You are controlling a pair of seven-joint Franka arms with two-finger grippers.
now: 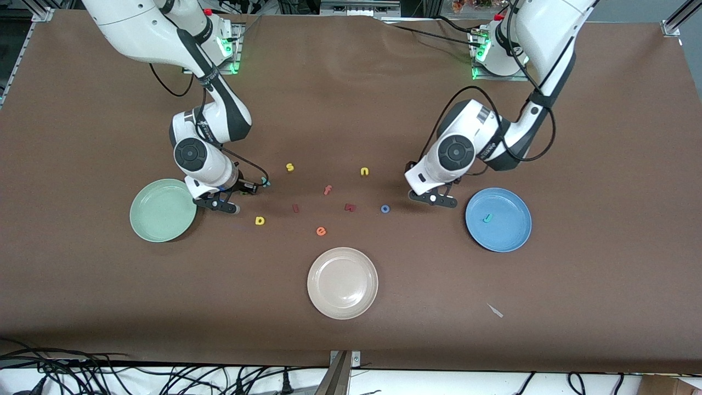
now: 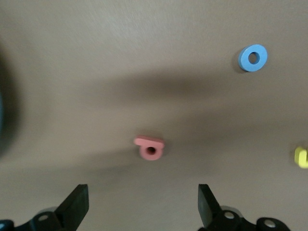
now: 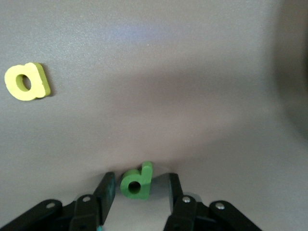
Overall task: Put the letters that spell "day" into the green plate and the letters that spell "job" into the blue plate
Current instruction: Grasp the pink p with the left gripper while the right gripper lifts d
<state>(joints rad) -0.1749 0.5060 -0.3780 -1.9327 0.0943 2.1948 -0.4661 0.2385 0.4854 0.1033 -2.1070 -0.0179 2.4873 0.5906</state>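
Note:
The dark green d [image 3: 136, 181] lies on the table between the fingertips of my right gripper [image 3: 140, 183], with a small gap on each side. That open gripper [image 1: 222, 206] is low beside the green plate [image 1: 163, 210]. The yellow a [image 1: 260, 220] and the teal y [image 1: 265, 181] lie close by. My left gripper [image 1: 439, 200] is open and empty between the blue o [image 1: 385, 208] and the blue plate [image 1: 510, 233], which holds the teal j [image 1: 487, 218]. The pinkish-red b [image 2: 150, 147] lies ahead of the left gripper [image 2: 143, 192].
Mid-table lie a yellow s [image 1: 289, 167], a yellow n [image 1: 364, 171], an orange-red f [image 1: 327, 190], a small red letter [image 1: 295, 208] and an orange e [image 1: 321, 231]. A cream-white plate [image 1: 343, 282] sits nearer the front camera.

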